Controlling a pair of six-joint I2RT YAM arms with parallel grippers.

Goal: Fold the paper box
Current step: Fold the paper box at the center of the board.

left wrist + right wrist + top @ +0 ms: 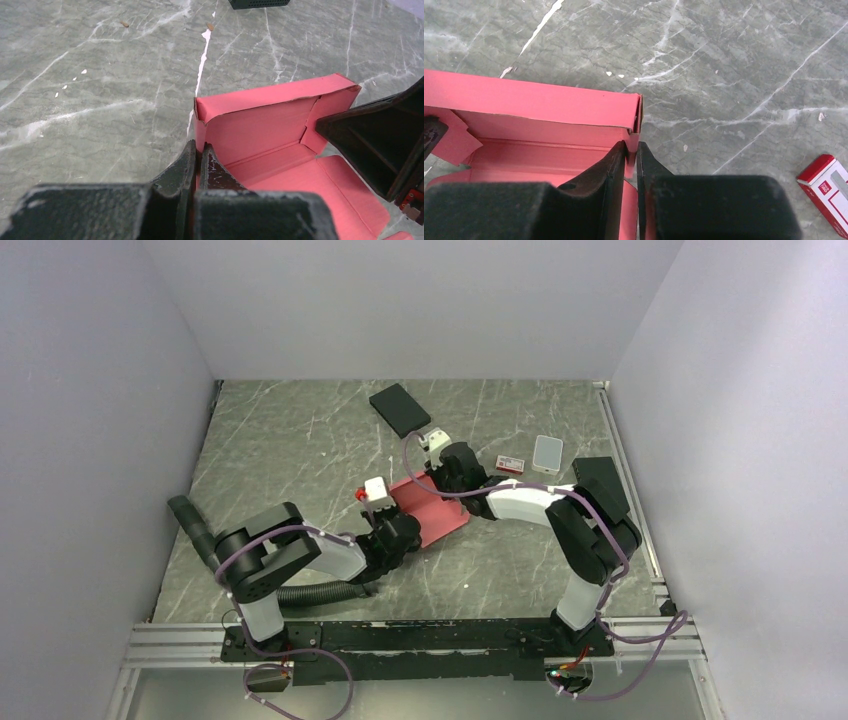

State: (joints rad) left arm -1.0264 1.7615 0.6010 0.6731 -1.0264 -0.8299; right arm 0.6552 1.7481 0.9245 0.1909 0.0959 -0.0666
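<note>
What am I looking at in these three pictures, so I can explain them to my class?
The machine is a left arm and a right arm, bolted at the near edge of a table, each ending in a two-fingered pincer. The wide picture looks down from above and behind; the other two come from cameras on the wrists. A half-folded red box lies between the arms, its walls partly raised. The left pincer is shut on one side wall. The right pincer straddles the wall at the other end with a slight gap; whether it grips is unclear. Further back lie a black box, a red-and-white carton and a small white case.
</note>
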